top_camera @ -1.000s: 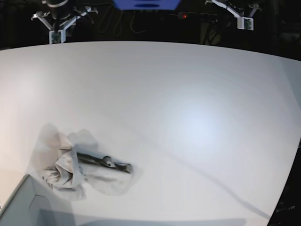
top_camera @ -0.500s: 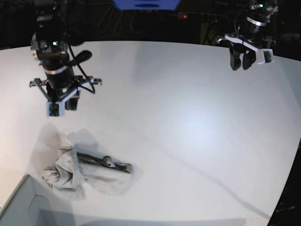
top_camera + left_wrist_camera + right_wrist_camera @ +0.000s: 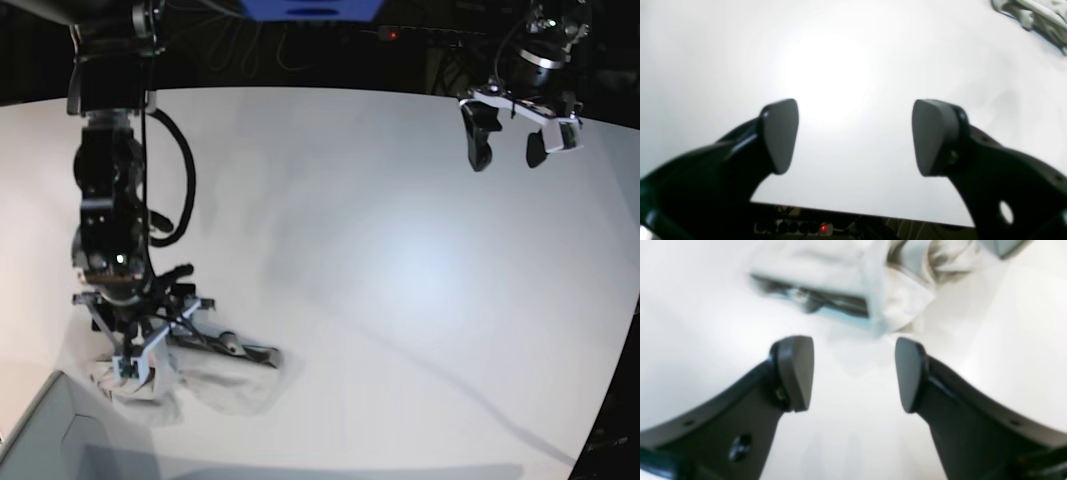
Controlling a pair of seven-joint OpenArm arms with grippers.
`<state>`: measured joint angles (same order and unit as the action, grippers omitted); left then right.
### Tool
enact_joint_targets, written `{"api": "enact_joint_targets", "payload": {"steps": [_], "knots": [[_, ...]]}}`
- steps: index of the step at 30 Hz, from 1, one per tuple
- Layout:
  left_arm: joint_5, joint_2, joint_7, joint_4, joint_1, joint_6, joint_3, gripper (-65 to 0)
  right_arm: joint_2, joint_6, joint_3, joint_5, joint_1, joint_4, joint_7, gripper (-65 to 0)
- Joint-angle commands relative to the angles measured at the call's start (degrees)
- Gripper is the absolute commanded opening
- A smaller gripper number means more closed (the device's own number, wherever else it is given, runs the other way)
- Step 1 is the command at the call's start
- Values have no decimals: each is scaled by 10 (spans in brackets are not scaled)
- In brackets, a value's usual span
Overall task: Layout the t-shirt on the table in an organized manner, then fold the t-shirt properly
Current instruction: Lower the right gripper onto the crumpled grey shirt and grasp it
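Lying crumpled at seven o'clock on the glaring white table (image 3: 400, 200), the t-shirt (image 3: 215, 385) is sitting beneath the spread-jawed right gripper (image 3: 135, 345); the left gripper (image 3: 508, 145), also spread, is hovering at one o'clock against a dark room.

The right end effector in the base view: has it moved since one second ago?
Yes. The right end effector has come down from the table's far edge to just over the crumpled t-shirt.

Black arms, looped cables, dark-grey pincer pads (image 3: 780, 135).
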<state>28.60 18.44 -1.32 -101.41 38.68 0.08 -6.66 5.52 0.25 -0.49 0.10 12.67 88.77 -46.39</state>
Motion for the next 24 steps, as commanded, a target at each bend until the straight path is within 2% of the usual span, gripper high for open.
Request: {"api": "enact_joint_targets", "payload": {"steps": [1,7,11,14,18,20,23,24], "knots": [[0,3,15,-10,5,-3,-2,-126,2,1,1,0,29,-20,28,-255],[0,5,15,-10,5,-3,-2,-126,22,-1,-3,-1,116,-235,150,-254],[0,5,15,-10,4,-3,-2,-126,45,-3,-2,-2,156,-362,238,-254],[-1,5,14,-9,-7,-3,-2,-126,61,-3,-2,-2,162,-398,291,-256],[-1,4,13,-4,-20,-3,-2,-126,75,-2,-3,-2,160,-410,331,-272],[-1,4,13,-4,-29,-3,-2,-126,81,1,-3,-2,154,-410,333,-359],[-1,3,13,-3,-51,0,1,-126,80,1,-3,-1,152,-406,332,-641],[-1,3,13,-3,-57,0,2,-126,80,1,-2,-1,152,-395,328,-650]]}}
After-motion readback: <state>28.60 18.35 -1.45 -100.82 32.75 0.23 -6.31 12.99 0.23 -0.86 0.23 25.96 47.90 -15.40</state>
